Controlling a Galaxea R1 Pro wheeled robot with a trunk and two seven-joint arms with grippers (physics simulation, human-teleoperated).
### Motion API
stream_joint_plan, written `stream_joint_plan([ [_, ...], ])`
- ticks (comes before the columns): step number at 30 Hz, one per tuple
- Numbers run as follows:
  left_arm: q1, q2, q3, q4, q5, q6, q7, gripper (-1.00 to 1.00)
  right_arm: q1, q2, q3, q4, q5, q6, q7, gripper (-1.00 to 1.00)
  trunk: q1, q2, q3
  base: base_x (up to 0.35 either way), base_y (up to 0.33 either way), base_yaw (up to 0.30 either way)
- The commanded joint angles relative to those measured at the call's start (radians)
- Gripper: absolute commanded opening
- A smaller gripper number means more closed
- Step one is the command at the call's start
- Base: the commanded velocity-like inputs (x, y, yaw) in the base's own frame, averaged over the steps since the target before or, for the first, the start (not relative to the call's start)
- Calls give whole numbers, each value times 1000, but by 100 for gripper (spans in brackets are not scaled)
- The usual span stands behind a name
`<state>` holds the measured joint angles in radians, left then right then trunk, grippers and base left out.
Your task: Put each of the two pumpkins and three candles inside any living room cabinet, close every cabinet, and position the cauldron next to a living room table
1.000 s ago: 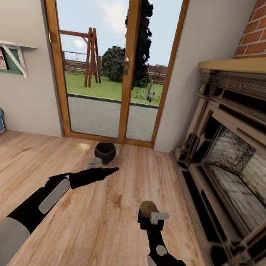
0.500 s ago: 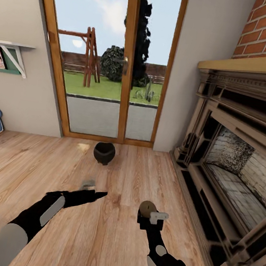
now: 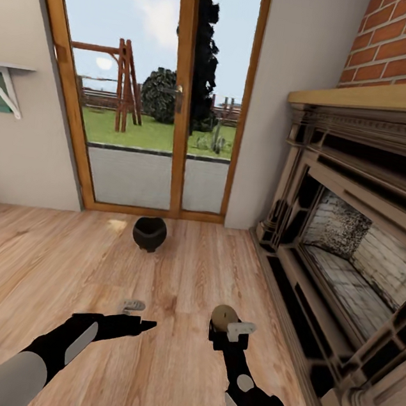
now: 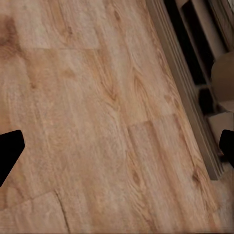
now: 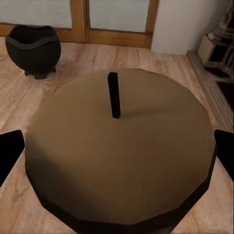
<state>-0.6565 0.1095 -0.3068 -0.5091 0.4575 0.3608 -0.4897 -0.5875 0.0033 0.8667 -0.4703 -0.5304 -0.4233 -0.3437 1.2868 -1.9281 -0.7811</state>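
Nearest, the right hand (image 3: 225,322) grips a candle (image 5: 119,151), its tan top and dark wick close up in the right wrist view, a black fingertip (image 5: 9,153) at either side. Beside it, the left hand (image 3: 137,324) reaches low over the wooden floor (image 3: 40,257) with its fingers spread apart and nothing between them. Farther on, the cauldron (image 3: 149,233) stands on the floor before the glass doors (image 3: 148,85). The fireplace (image 3: 351,250) runs along the right
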Motion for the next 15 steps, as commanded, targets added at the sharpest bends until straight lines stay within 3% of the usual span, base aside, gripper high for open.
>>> stream_joint_plan([
  [1,0,0,0,0,0,-1,0,100,0,0,0,0,1,0,0,-100,0,0,0,0,0,-279],
  [15,2,-2,2,27,0,-3,0,100,0,-2,-6,2,-9,-1,1,-100,0,0,0,0,0,-283],
])
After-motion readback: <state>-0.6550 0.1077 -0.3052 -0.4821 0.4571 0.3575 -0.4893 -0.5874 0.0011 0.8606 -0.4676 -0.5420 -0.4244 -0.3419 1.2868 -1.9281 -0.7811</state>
